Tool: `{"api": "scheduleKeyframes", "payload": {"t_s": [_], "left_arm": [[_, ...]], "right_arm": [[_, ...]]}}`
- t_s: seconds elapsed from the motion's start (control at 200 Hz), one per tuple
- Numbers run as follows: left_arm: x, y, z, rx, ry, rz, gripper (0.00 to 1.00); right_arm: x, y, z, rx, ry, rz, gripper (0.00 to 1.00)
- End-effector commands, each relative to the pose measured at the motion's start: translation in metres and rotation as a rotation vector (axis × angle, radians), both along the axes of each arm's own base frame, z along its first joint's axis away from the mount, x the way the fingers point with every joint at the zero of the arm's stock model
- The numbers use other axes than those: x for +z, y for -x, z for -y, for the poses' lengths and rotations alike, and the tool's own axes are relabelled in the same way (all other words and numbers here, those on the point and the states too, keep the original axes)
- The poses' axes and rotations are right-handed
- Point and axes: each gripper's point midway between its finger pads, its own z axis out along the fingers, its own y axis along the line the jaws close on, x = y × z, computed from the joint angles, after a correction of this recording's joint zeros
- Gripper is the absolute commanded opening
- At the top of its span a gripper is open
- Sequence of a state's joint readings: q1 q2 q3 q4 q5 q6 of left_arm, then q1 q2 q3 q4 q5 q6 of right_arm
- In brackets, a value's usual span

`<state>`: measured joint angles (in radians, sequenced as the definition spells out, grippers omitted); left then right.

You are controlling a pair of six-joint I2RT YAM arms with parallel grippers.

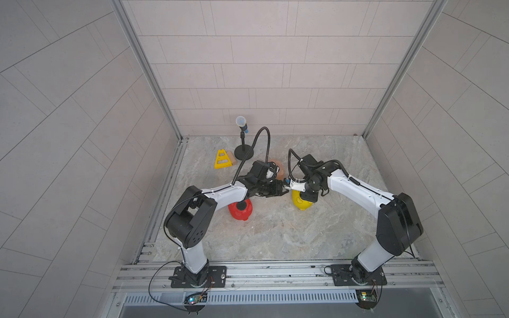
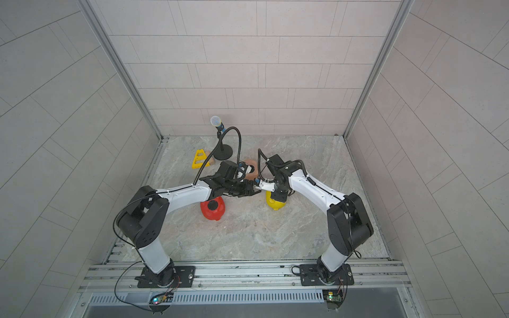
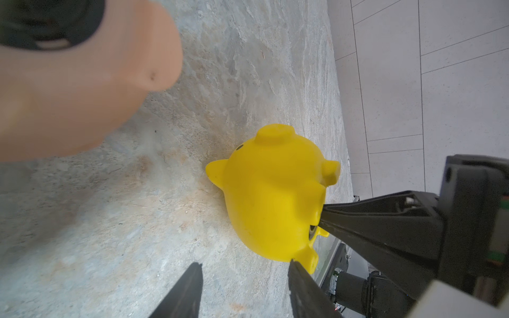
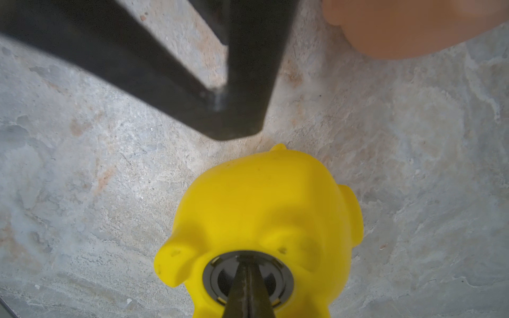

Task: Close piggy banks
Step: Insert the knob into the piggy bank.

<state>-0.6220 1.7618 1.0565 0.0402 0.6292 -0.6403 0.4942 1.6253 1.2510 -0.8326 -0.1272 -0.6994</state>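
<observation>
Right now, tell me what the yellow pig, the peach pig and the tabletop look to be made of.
Yellow piggy bank: likely moulded plastic, smooth with a soft sheen; uniform colour, rounded seamless ears.
Peach piggy bank: probably the same plastic, too blurred to judge finish.
Tabletop: matte stone or stone-print surface, going by grey veining and rusty patches.
</observation>
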Motion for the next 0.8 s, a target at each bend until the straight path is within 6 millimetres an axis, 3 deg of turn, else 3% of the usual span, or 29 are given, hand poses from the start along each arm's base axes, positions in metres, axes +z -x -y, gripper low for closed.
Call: {"api": "scheduleKeyframes", "payload": {"t_s": [0.0, 0.565, 0.796], "left_arm": [[0.005, -0.005, 0.007, -0.01, 0.023, 0.014, 0.56], [0.003, -0.005, 0.01, -0.011, 0.032, -0.003, 0.56], [0.003, -0.004, 0.009, -0.011, 0.031, -0.006, 0.56]], "right_arm": [[-0.009, 0.006, 0.003, -0.003, 0.019, -0.049, 0.0], [-0.014, 0.0, 0.014, -0.221, -0.056, -0.034, 0.0], [-0.018, 0.001, 0.013, -0.23, -0.079, -0.042, 0.0]]}}
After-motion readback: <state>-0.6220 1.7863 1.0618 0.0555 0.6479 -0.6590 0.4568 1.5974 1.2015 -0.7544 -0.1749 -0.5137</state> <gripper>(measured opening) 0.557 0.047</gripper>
